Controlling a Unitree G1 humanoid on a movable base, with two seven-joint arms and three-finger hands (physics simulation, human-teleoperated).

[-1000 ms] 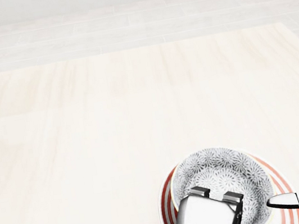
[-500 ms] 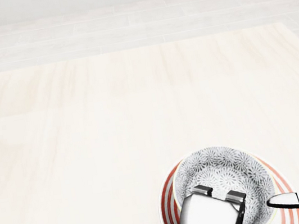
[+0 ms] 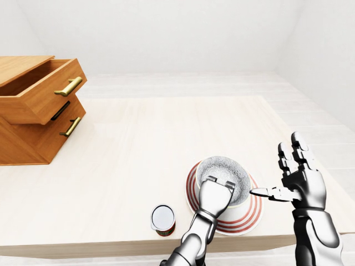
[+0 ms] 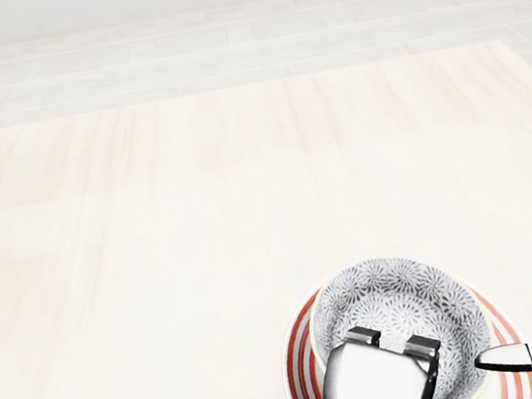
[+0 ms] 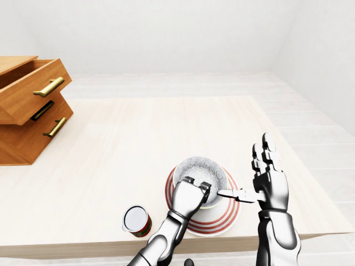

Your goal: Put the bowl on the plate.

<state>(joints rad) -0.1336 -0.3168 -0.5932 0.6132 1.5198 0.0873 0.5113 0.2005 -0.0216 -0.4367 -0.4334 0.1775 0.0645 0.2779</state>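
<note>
While the left hand (image 3: 215, 195) reaches in from six o'clock of the left-eye view, its fingers (image 5: 189, 182) curl over the near rim of the grey-and-white patterned ceramic bowl (image 3: 224, 169) and grip it, the thumb hidden under the palm. The bowl sits upright within the rim of the round white plate with red concentric stripes (image 3: 247, 218), a little toward twelve o'clock of the plate's centre. Whether it rests fully on the plate cannot be told.

At three o'clock of the bowl the right hand (image 3: 299, 180) stands upright with its fingers spread and holds nothing. Two fingers point to twelve o'clock and the thumb stretches to nine o'clock, its tip just beside the bowl's wall.

A small red can with a silver lid (image 3: 163, 219) stands at eight o'clock of the plate, near it but apart. All rest on the pale wooden table (image 3: 155, 133). At ten o'clock of the view is a brown wooden two-drawer chest with brass handles (image 3: 33, 113), its top drawer pulled out.
</note>
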